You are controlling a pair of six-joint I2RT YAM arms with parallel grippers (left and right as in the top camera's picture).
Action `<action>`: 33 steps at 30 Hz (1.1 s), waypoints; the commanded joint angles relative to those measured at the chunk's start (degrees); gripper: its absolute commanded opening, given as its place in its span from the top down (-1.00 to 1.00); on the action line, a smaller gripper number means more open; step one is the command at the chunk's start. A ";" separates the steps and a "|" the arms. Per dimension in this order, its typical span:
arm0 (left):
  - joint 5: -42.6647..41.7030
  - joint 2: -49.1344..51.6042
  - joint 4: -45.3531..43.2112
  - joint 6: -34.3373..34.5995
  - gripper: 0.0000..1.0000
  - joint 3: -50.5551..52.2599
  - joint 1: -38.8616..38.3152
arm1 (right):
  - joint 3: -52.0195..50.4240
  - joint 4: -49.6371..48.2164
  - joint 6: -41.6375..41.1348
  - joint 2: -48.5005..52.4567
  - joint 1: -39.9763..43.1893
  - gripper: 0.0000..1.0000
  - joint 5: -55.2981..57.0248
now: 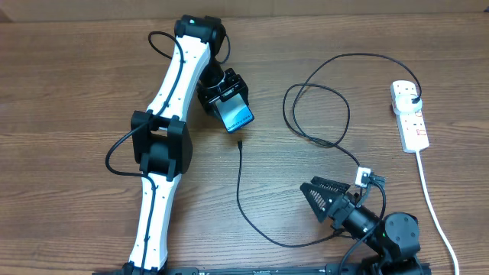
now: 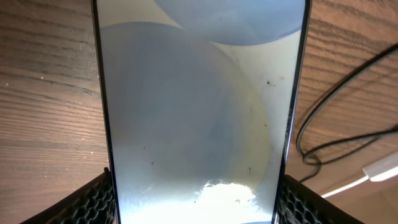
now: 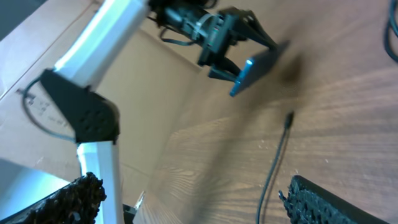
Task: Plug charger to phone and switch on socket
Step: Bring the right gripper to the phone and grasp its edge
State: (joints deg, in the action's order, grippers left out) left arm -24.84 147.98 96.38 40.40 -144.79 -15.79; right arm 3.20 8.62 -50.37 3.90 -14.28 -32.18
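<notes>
— Black-edged phone (image 1: 235, 113): where is it?
— Clamped in the left pincer (image 1: 227, 98), tilted above the counter (image 1: 76, 76), nearer its far edge.
— And the charger (image 1: 238, 179)?
— Its tip lies just on the phone's near side, and its plug sits in the socket (image 1: 412, 126) by the right edge.
— Right pincer (image 1: 312, 202)?
— Apart, empty, by the near edge.

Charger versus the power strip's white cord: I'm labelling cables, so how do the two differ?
The charger is thin and black; the white cord is thicker. The charger loops widely across the table; the white cord runs in one gentle curve out of frame. The charger's far end lies free; the white cord's is out of view. Both meet at the power strip.
</notes>
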 commanded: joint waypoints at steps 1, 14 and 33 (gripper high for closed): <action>2.16 -5.09 -0.68 3.61 0.91 -1.75 -0.85 | 1.36 -0.55 -0.63 5.14 0.09 -0.86 3.72; 2.73 -7.43 -4.66 9.35 0.92 -1.73 -3.67 | 16.65 -8.68 3.28 39.21 -6.19 -0.79 14.58; -1.01 -7.43 -4.74 14.97 0.92 -1.73 -3.76 | 44.35 -14.45 3.91 83.34 -14.95 -0.61 23.06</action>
State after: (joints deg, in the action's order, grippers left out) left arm -23.57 142.93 91.50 52.21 -144.81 -19.31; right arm 45.58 -4.58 -45.93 86.98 -28.62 -12.49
